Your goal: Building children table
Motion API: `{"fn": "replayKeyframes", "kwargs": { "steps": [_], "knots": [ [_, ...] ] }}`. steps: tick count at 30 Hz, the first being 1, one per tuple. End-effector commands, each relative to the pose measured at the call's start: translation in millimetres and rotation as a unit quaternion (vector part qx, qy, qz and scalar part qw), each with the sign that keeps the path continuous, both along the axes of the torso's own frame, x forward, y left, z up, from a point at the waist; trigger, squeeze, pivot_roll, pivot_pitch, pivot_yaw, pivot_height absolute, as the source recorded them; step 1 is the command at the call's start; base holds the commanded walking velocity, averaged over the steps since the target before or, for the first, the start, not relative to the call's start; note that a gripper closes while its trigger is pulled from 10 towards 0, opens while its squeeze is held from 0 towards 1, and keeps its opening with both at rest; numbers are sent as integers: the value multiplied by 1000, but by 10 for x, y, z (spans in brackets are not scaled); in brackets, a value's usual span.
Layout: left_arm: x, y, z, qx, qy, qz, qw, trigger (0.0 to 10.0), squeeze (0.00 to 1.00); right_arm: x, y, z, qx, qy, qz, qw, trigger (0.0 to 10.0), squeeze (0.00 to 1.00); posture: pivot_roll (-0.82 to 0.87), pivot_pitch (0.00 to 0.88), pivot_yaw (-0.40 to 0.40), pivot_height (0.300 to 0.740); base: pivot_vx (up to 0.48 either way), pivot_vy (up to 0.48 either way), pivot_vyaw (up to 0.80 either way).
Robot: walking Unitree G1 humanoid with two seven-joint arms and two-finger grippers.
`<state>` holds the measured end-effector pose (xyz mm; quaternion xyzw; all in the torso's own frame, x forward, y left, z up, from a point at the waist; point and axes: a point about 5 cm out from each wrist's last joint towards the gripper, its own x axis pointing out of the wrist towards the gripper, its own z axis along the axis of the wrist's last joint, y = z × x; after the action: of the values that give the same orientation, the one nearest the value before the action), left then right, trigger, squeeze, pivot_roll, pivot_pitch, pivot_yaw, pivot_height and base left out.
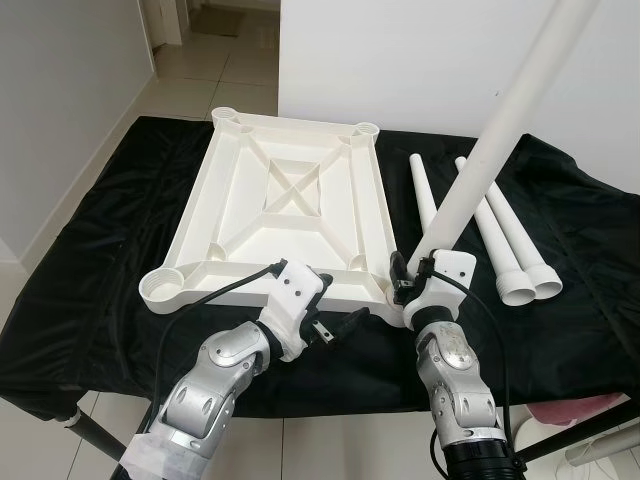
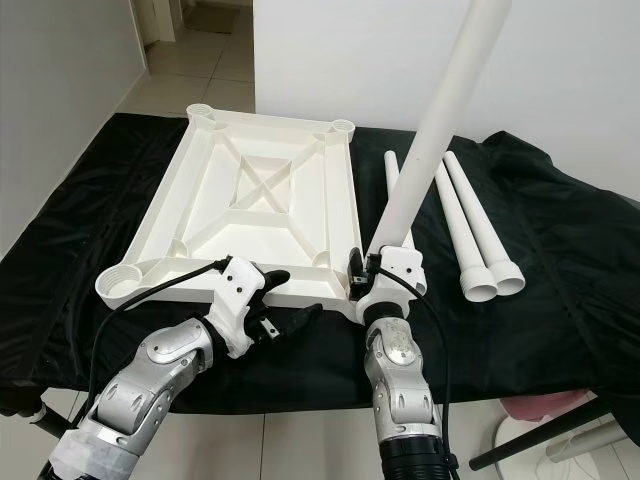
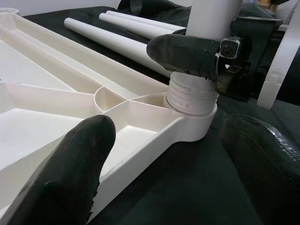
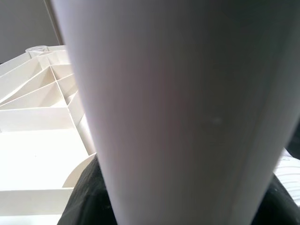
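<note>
R gripper (image 1: 412, 283) reaches up from below, clamped on table leg (image 1: 500, 135); leg's threaded end sits in corner socket of upturned tabletop (image 1: 290, 200). L gripper (image 1: 335, 328) just left of that corner, low, fingers spread, holding nothing.

White walls (image 1: 400, 60) to rear and left. Pale glossy tiled floor (image 1: 215, 75). Black cloth (image 1: 90, 290) covers the work surface. Lighting even.
</note>
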<state>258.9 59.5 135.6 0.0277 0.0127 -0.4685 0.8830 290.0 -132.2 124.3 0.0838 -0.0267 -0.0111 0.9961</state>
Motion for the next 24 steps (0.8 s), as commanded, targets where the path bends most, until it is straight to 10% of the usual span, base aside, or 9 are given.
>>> {"fn": "replayKeyframes", "kwargs": {
  "steps": [1,3,4,14,15,24],
  "knots": [
    [-32,-11,-9,1,4,-9,1000,10000,0,-56,111,-104,63,32,0,998,10000,0,26,0,-66,740,0,0,0],
    [-30,-8,-6,1,4,-8,1000,10000,0,-62,109,-98,62,30,1,998,10000,0,26,0,-66,740,0,0,0],
    [-32,-6,-4,1,4,-8,1000,10000,0,-69,109,-80,67,23,7,997,10000,1000,26,0,-65,740,0,0,0],
    [-41,-15,2,1,6,-12,1000,10000,0,-77,-39,-17,45,-26,59,997,10000,1000,22,0,-58,740,0,0,0],
    [-39,-15,5,1,6,-12,1000,10000,0,-77,-75,-25,35,-26,68,997,10000,0,21,0,-57,740,0,0,0],
    [-28,-19,26,3,3,-12,1000,10000,0,-22,-217,-36,-33,-27,203,978,10000,0,18,0,-50,740,0,0,0]
  ]
}}
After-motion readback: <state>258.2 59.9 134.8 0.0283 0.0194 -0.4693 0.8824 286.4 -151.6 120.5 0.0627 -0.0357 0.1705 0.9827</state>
